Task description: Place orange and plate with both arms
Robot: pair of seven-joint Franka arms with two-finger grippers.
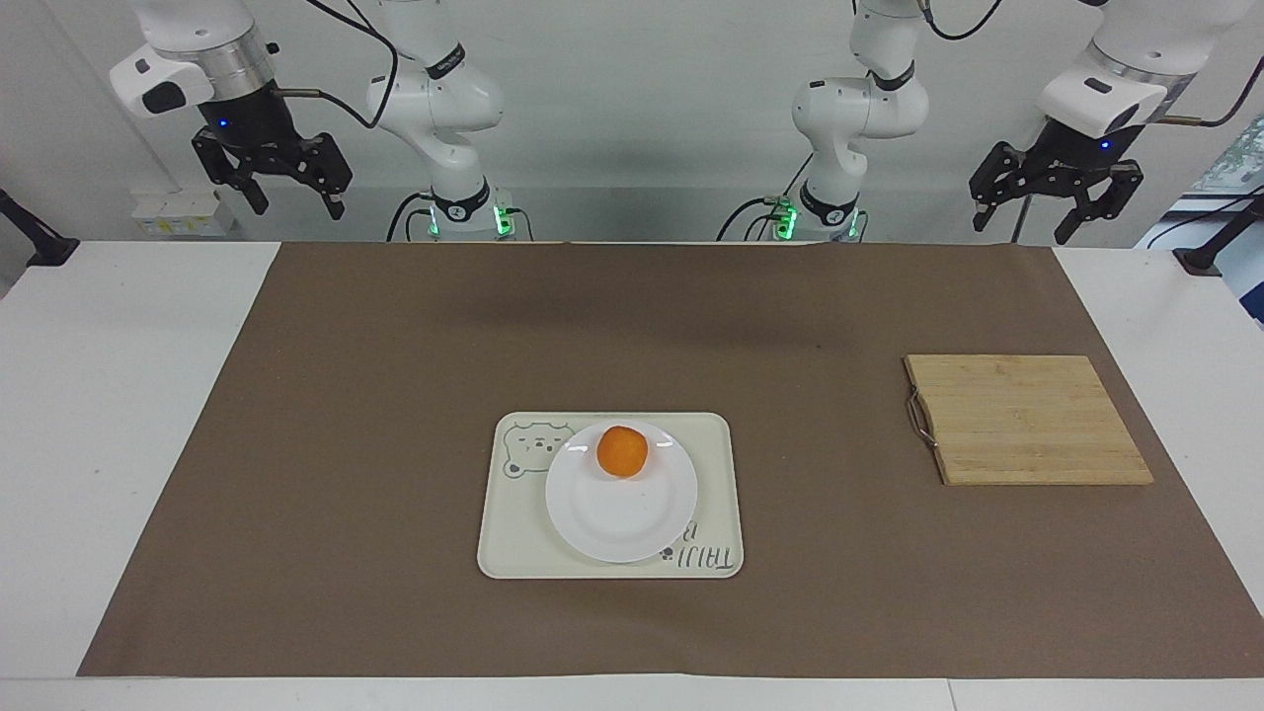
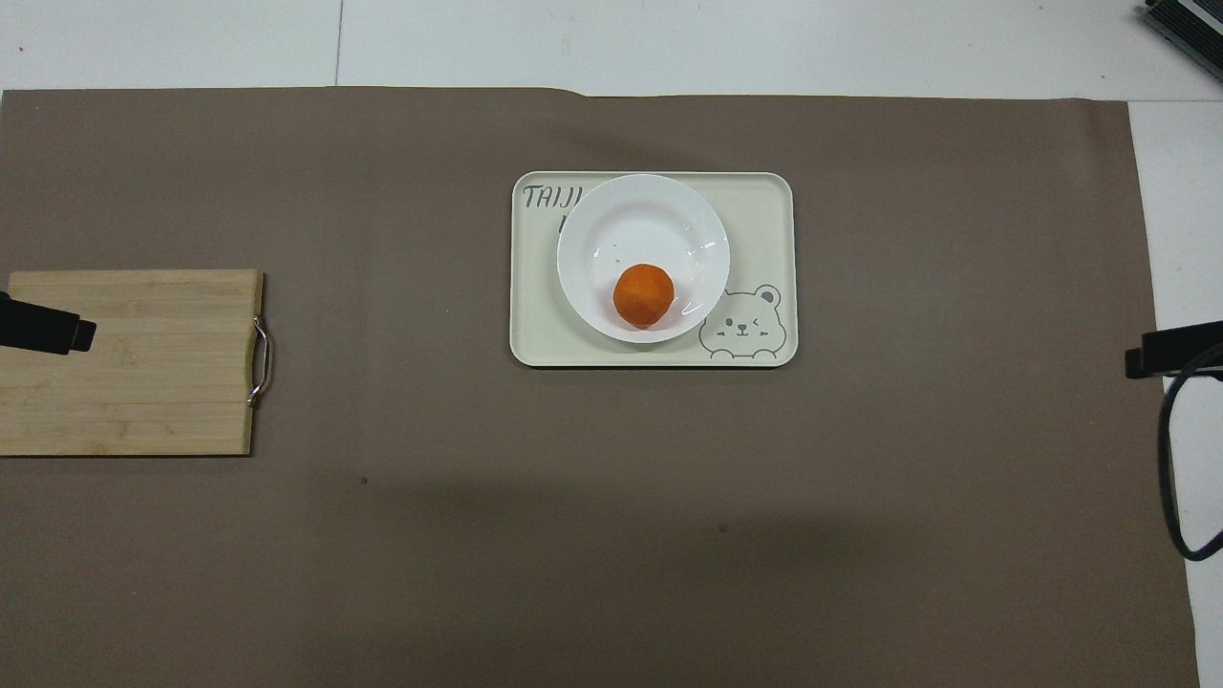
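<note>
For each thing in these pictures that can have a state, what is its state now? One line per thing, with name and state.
orange: resting on the plate, not held.
plate: lying flat on the tray.
tray: flat on the brown mat, holding the plate.
cutting board: flat, bare, toward the left arm's end.
left gripper: open, empty, raised, waiting.
right gripper: open, empty, raised.

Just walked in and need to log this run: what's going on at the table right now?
Nothing is being handled at the moment. The orange sits on the plate, on the part of it nearer the robots, and the plate rests on the tray in the middle of the brown mat. A cutting board lies bare toward the left arm's end. The left gripper and right gripper both hang open and empty, raised over the left and right ends of the table.
</note>
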